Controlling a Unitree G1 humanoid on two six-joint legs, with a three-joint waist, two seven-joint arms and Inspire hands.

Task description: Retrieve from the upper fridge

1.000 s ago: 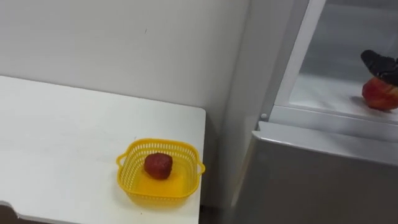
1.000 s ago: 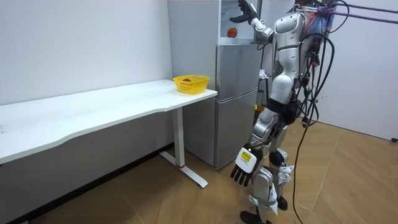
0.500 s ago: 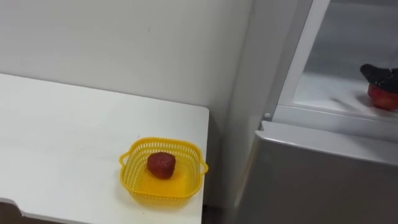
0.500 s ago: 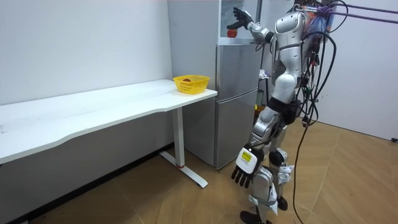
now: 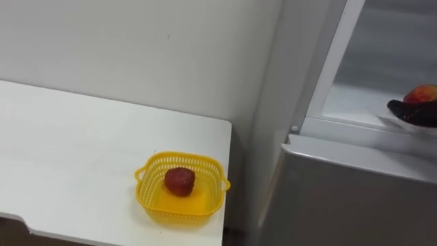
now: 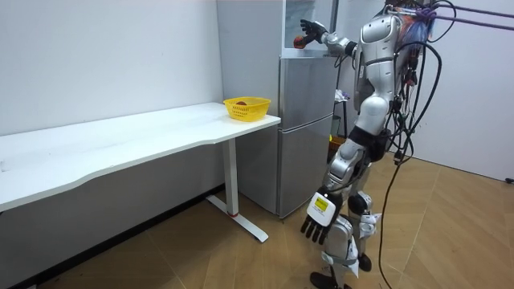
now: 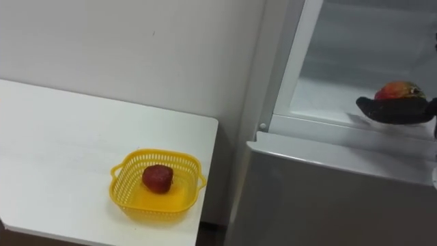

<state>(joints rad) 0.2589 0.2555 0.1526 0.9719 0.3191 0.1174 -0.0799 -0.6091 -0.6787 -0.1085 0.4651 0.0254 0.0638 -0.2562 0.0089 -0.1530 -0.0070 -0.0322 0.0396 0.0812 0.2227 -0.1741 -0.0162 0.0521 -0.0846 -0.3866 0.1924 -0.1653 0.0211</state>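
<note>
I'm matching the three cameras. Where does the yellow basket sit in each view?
Left eye view: yellow basket low centre, at the white table's corner.
Right eye view: basket lower left of centre, same corner.
Room view: basket centre, on the table's end.
Shared landmark: the grey fridge beside that corner, right hand open at a red fruit in its upper part.

A long white rectangular table (image 6: 120, 148) on white metal legs is being kept against the plain pale grey wall (image 6: 104, 56). The brown herringbone wooden floor (image 6: 450, 233) is being lit evenly.
</note>
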